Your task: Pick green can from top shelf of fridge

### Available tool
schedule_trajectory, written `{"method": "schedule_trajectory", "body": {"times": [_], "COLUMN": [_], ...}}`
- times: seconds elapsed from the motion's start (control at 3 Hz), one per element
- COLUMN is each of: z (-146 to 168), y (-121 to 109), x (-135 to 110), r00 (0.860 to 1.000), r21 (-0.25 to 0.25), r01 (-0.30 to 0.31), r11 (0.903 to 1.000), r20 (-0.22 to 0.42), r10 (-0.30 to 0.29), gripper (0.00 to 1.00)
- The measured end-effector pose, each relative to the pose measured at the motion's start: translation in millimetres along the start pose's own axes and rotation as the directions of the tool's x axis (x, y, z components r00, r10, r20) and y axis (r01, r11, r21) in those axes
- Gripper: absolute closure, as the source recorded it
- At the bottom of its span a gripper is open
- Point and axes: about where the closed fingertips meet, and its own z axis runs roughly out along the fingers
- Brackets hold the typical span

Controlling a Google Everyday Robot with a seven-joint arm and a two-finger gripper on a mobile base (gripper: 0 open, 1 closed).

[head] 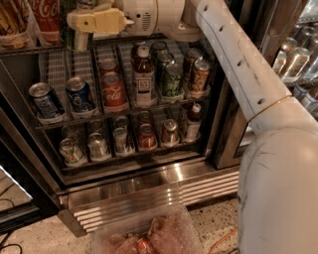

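End effector (82,22): up at top-left of scene, at the front of the top shelf (30,48), yellow-ish part lying across the green can (75,41). It's clenched on the can. Can is held upright off the top shelf, in front of its edge, w/ its lower part showing just below the end effector. It looks lifted & on its way out of the rack.

Arm (238,64) runs from lower right up & left across the fridge (149,181) opening, partly covering the right side of the racks.

Progress, as I judge it: reach is done, end effector is at the right can. Left to do: carry the can on, away from the shelf.

Neighbours: red Coca-Cola item (47,12) just left of the can on the top shelf. Rack below holds blue cans (79,94), red cans (114,92), a bottle (143,77) & shorter green cans (171,79), all apart from the end effector.
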Motion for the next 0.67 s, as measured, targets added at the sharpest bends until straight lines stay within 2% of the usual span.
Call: {"method": "schedule_trajectory", "body": {"times": [0.33, 0.67], "z": [-3.4, -6.9], "y": [14.9, 21.4], "x": [7.4, 12.2], "r00": [0.999, 0.998], "r21": [-0.113, -0.161], "r01": [-0.037, -0.059], "r11": [0.9929, 0.9851], "r20": [0.007, 0.004], "r10": [0.038, 0.06], "gripper": [1.0, 1.0]}}
